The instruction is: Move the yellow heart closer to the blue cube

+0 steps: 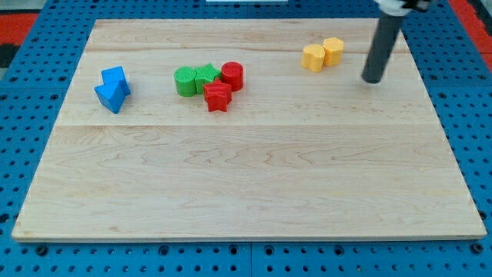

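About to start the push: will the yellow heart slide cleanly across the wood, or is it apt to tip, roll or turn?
The yellow heart looks squat and flat-bottomed, so it will probably slide, not tip or roll. It touches the other yellow block, which may drag along. My tip stands to the view's right, apart from both; the heart's lobed outline may make it turn under an off-centre push.

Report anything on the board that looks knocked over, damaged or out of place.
Nothing stands out. The blue blocks, the green and red cluster and the two yellow blocks all sit flat on the wooden board. My tip stands right of the yellows, apart from them.
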